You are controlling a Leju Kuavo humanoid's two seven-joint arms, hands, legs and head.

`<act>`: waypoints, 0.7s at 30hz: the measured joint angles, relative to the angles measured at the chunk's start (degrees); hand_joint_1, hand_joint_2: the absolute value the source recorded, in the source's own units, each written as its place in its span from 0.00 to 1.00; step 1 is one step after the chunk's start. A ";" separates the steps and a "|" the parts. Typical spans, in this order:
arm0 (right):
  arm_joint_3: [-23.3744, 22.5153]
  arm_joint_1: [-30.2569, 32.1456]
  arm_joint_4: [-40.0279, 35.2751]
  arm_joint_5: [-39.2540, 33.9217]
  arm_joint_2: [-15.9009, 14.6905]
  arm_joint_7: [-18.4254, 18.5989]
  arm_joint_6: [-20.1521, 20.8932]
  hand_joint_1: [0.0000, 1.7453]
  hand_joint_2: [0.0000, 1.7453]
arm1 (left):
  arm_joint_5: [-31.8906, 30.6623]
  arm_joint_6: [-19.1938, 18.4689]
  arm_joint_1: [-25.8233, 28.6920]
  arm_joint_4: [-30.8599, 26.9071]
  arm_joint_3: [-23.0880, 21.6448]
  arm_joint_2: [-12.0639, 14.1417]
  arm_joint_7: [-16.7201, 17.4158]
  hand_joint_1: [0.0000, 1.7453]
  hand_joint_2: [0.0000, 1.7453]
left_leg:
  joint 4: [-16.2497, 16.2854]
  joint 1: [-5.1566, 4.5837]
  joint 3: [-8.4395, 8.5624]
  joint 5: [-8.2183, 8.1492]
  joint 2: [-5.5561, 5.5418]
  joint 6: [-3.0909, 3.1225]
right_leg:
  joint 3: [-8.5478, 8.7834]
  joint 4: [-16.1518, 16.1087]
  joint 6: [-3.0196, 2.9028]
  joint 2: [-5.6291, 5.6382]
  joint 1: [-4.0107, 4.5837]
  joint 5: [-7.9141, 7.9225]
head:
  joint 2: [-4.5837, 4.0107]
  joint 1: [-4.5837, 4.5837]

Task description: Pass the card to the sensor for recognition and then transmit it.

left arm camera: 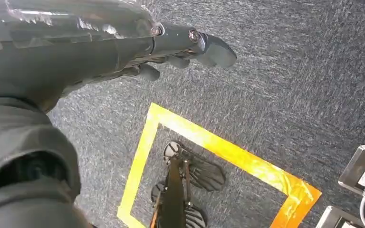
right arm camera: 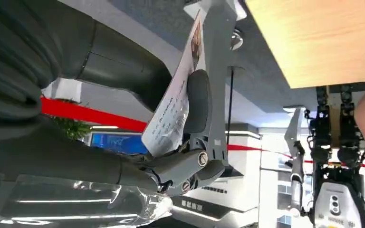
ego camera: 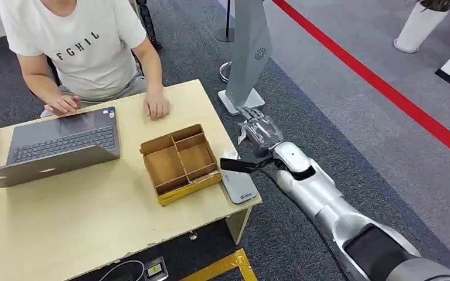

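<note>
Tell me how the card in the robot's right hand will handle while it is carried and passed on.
The card looks thin and flat, so probably light and slightly bendy rather than rigid. Its surface shows a sheen, so it may be slippery; the right hand pinches it between thumb and fingers, and a loose pinch could let it slide. Nothing suggests it is fragile.

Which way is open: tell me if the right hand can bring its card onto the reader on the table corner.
Probably yes. The right hand holds the card just beyond the table corner, and the grey reader lies bare beside the wooden box, nothing between them.
</note>
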 joint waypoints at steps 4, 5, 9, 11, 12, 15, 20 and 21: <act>0.50 3.16 -3.54 -1.20 0.00 0.50 -0.02 1.00 1.00 | 0.44 0.30 0.00 0.00 0.00 -0.20 0.13 0.00 0.00 | 0.00 0.00 0.00 0.00 0.00 0.00 | 0.00 0.00 0.00 0.01 0.00 0.00 | 0.00 0.00; 0.64 3.83 -4.33 -1.60 0.00 0.85 -0.07 1.00 1.00 | 0.53 0.37 -0.01 0.00 0.00 -0.24 0.13 0.00 0.00 | 0.00 0.00 0.00 0.00 0.00 0.00 | 0.00 0.00 0.00 0.01 0.00 0.00 | 0.02 0.00; 1.46 5.52 -6.27 -3.41 0.04 1.18 -0.44 1.00 1.00 | 0.70 0.50 -0.04 0.00 0.00 -0.33 0.13 0.00 0.00 | 0.00 0.00 0.01 0.00 0.02 0.00 | 0.00 0.00 0.00 0.04 0.00 0.00 | 0.00 0.00; 1.84 6.28 -6.78 -3.94 0.07 1.27 -0.81 1.00 1.00 | 0.74 0.50 -0.03 0.00 0.00 -0.39 0.13 0.00 0.00 | 0.00 0.00 0.00 0.00 0.02 0.00 | -0.01 0.00 0.00 0.04 0.00 0.00 | 0.00 0.00; 2.06 6.56 -6.84 -4.46 0.09 1.27 -0.96 1.00 1.00 | 0.85 0.50 -0.04 0.00 0.00 -0.44 0.13 0.00 0.00 | 0.00 0.00 0.00 0.00 0.02 0.00 | -0.01 0.00 0.00 0.04 0.00 0.00 | 0.00 0.00; 2.67 7.09 -6.80 -5.94 0.07 1.27 -1.38 1.00 1.00 | 1.25 0.65 -0.04 0.00 0.00 -0.59 0.13 0.00 0.00 | 0.00 0.00 0.01 0.00 0.04 0.00 | -0.01 0.00 0.00 0.07 0.00 0.00 | 0.00 0.00; 3.35 7.45 -5.93 -7.83 0.07 0.35 -2.47 1.00 1.00 | 1.51 1.18 -0.04 0.00 0.00 -0.74 0.13 0.00 0.00 | 0.00 0.00 0.01 0.00 0.05 -0.01 | -0.02 0.00 0.00 0.07 0.00 0.00 | 0.00 0.00; 3.61 7.47 -5.71 -8.11 0.07 0.28 -2.67 1.00 1.00 | 1.55 1.27 -0.04 0.00 0.00 -0.76 0.13 0.00 0.00 | -0.01 0.00 0.01 -0.01 0.05 -0.01 | -0.02 0.00 0.00 0.07 0.00 0.00 | 0.00 0.00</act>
